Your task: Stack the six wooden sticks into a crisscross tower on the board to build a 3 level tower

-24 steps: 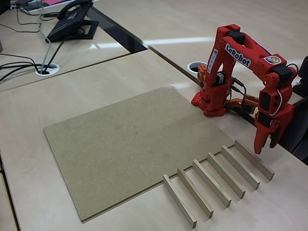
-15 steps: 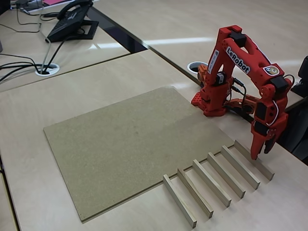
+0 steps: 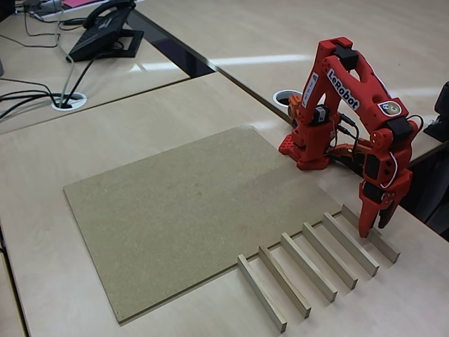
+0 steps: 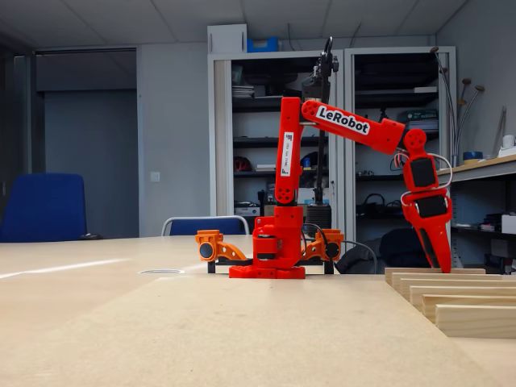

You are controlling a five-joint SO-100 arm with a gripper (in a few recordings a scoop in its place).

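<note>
Red plastic arm w/ white "LeRobot" lettering on its upper link, readable in both fixed views; a small round sticker sits near the wrist joint but its print is too small to read. Base stands at the far right corner of the board, a matte brown fibreboard sheet lying flat on the paler wood-grain desk. The six wooden sticks lie side by side in a row on the desk, off the board's near right edge, parallel, w/ gaps between them, none stacked. The gripper points down over the rightmost stick, tips on either side of its middle; contact can't be told. Fingers are partly open, a gap between them, and nothing is held. In the low fixed view the gripper hangs down behind the stick ends, which show as pale stepped blocks at the right, w/ the board spreading across the near ground. Far left on the desk in the high fixed view: a black desk phone w/ cables running to a round grommet. Behind the arm in the low view: shelving, a blue chair.
</note>
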